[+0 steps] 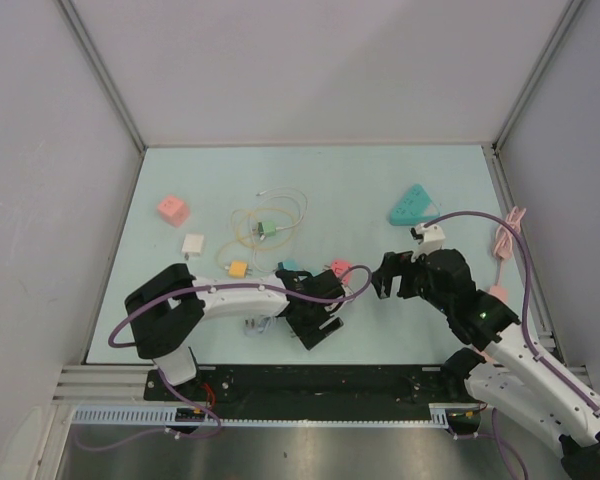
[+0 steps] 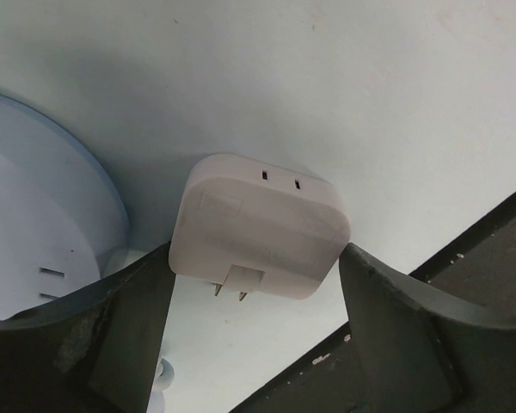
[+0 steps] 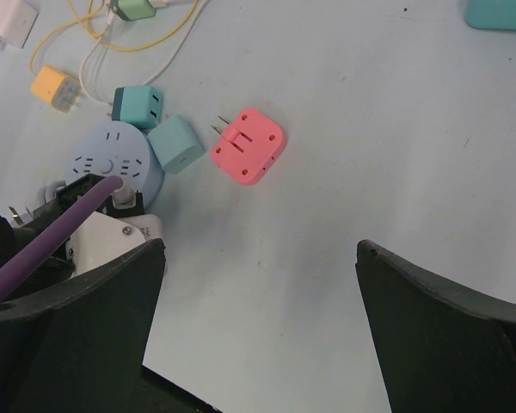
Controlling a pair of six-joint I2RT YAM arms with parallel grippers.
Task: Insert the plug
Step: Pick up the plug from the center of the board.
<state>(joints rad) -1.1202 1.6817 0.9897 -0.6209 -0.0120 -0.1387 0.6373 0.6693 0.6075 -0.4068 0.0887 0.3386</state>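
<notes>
Pale counter (image 2: 396, 103) carries round blue hub (image 2: 34, 224); right gripper (image 3: 260, 248) spread, empty; left gripper (image 2: 256, 256) flanks white plug (image 2: 258, 219) just beside the hub, can't tell if pinching. Risk: loose hold lets plug twist, so prongs (image 2: 230, 291) miss the hub's slots (image 2: 50, 274).

I see the table (image 1: 420, 300) lit evenly and softly from above, shadows faint — the left wrist view is dimmer and bluish, with a soft shadow under the white adapter (image 2: 258, 228), and the dark fingers (image 2: 413, 335) close to both wrist lenses are blurred.
</notes>
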